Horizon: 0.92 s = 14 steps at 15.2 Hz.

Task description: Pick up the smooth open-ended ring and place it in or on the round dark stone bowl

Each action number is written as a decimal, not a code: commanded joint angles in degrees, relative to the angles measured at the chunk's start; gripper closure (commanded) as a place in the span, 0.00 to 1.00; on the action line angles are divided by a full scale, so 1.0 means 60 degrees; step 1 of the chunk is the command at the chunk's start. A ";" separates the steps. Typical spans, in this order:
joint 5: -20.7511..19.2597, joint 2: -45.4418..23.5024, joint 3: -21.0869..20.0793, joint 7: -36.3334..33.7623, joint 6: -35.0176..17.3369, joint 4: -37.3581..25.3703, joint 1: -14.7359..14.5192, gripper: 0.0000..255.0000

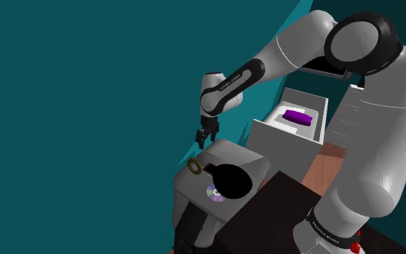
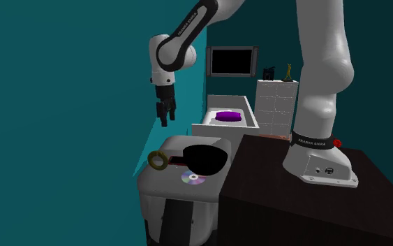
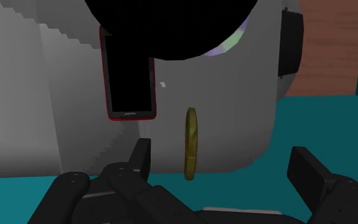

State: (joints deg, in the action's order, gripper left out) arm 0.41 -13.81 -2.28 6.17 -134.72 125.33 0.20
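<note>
The gripper point(image 3: 222, 154), fingers point(image 3: 139, 159) spread and empty, hangs above the gold ring point(image 3: 191, 143) standing on edge near a corner of the grey top point(image 3: 234, 95), so it should drop straight, straddle the thin band and close gently before lifting toward the black bowl point(image 3: 171, 25) past the phone point(image 3: 130, 83).

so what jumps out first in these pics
The big black round bowl on the grey rounded table grabs the eye first, with a small gold ring beside it at the table's edge. The black pincer hangs open above the table, and a bright purple object lies on the white unit behind.
</note>
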 commanded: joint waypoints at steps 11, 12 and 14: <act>-0.0022 -0.4448 0.0067 -0.0163 -0.0570 -0.3516 -0.0067 0.00; -0.0023 -0.4542 0.0069 -0.0164 -0.0656 -0.3523 -0.0071 0.00; -0.0027 -0.4732 0.0072 -0.0166 -0.0827 -0.3543 -0.0077 0.00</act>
State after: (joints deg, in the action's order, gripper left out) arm 0.26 -41.41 -1.89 5.05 -139.23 104.43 -0.36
